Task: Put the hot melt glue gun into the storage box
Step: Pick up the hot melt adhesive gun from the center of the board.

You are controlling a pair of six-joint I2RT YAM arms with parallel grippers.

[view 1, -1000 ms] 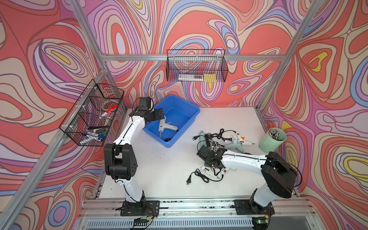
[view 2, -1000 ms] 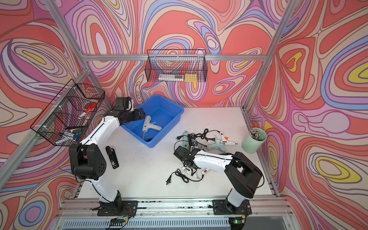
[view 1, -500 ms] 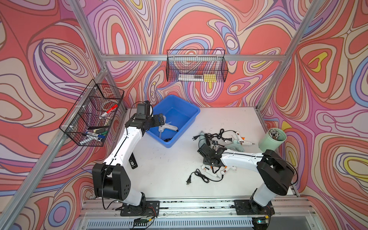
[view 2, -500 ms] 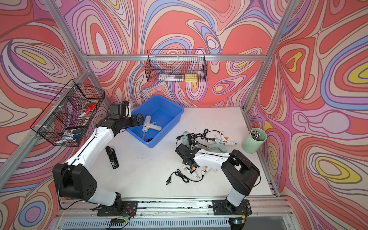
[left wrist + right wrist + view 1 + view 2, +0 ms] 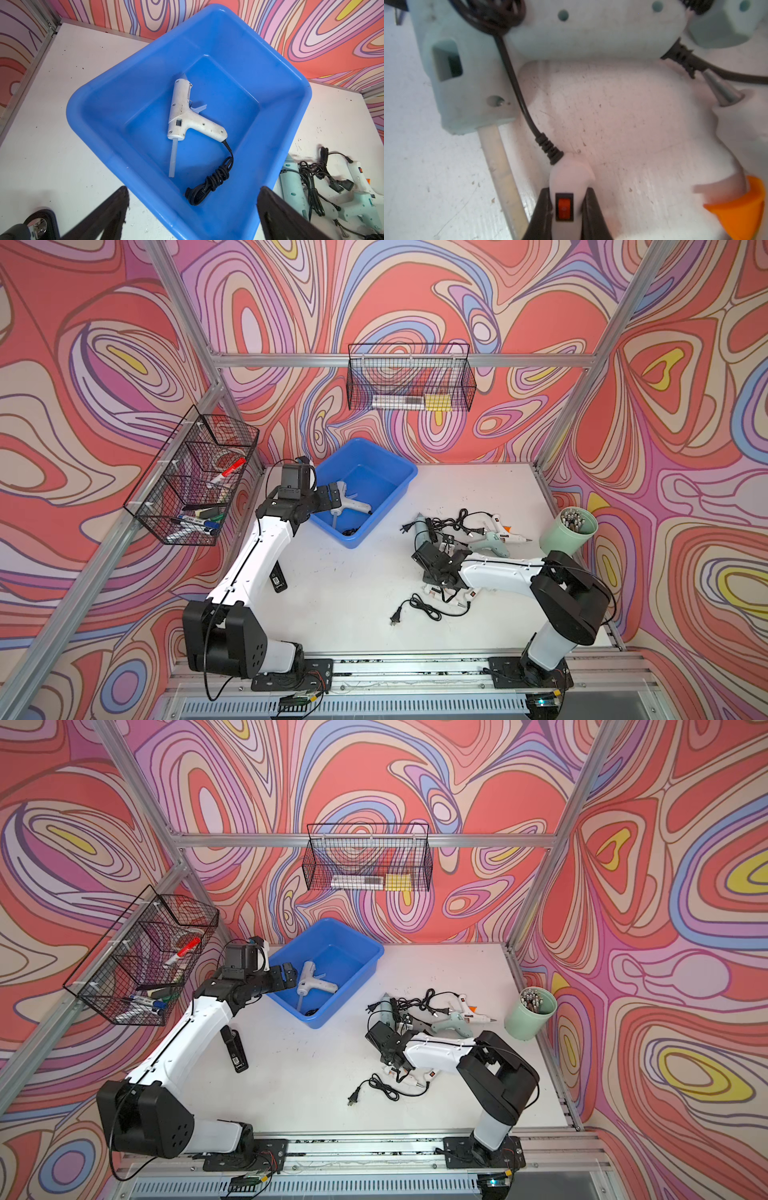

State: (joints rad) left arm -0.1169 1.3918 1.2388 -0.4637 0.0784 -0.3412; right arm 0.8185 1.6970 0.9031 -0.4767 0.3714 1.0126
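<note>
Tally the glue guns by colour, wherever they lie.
White glue guns: 4, one in the storage box, two loose on the table, one clamped in the right tool.
Mint glue guns: 2, both on the table.
Total: 6

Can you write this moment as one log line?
left gripper open by blue box | white glue gun inside | right gripper shut on red-switch white glue gun

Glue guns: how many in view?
6. White glue gun in the storage box; two mint guns and two orange-marked white guns among the cords; red-switch white gun in the right gripper. Others may be hidden.
</note>
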